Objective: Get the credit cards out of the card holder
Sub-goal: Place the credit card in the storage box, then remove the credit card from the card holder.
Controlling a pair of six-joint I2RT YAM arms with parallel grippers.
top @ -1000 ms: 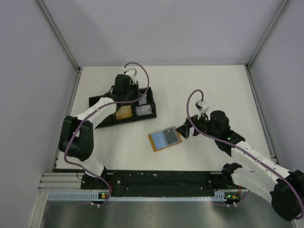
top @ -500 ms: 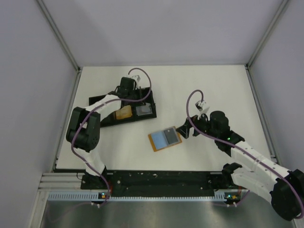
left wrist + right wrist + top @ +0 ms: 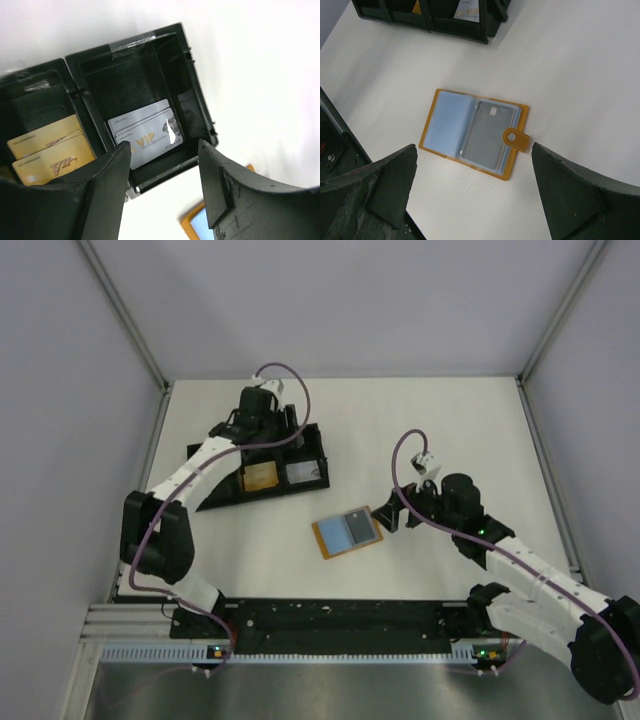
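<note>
- Lying open on the white table (image 3: 450, 430), the orange-tan card holder (image 3: 472, 132) shows pale blue sleeves, a snap tab and one grey credit card (image 3: 487, 135) in its tab-side half
- Left wrist makes out VIP print on silver cards (image 3: 145, 132) and gold cards (image 3: 47, 147) in the black tray (image 3: 197, 107)
- Left gripper (image 3: 162, 155) spread above tray; right gripper (image 3: 474, 155) spread near holder's tab edge, bare table around

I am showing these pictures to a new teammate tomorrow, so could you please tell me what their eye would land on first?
The orange card holder lies open mid-table, a grey card in its tab-side sleeve, with the open right gripper hovering by its tab edge. At the far left, the open left gripper hangs over the black tray, where silver VIP cards and gold VIP cards lie in neighbouring compartments.
</note>
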